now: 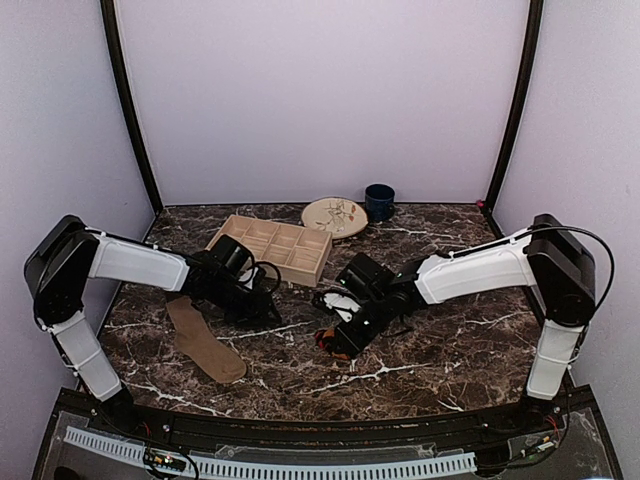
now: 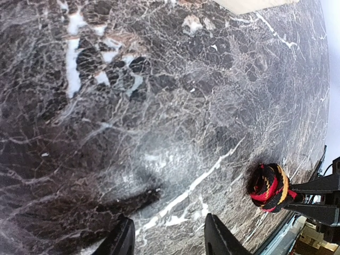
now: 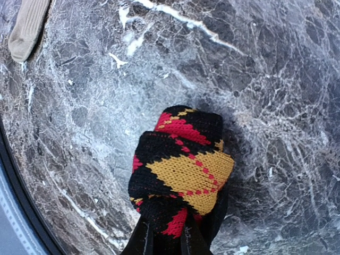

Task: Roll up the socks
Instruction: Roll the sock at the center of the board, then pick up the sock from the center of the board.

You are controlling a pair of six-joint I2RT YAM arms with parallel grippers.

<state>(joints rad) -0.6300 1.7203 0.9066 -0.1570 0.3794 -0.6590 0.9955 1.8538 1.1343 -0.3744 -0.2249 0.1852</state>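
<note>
A rolled black, red and yellow argyle sock [image 3: 180, 170] rests on the marble table; it also shows in the top view [image 1: 337, 343] and at the right of the left wrist view [image 2: 270, 187]. My right gripper [image 3: 166, 241] is shut on the near end of this roll. A flat tan sock [image 1: 203, 339] lies at the front left; its tip shows in the right wrist view [image 3: 27, 26]. My left gripper [image 2: 169, 239] is open and empty just above bare marble, to the right of the tan sock and left of the roll [image 1: 262, 300].
A wooden divided tray [image 1: 271, 246] stands at the back centre. Behind it are a round patterned plate [image 1: 334, 215] and a dark blue cup [image 1: 379, 201]. The table's front edge [image 1: 300, 425] runs close below the roll.
</note>
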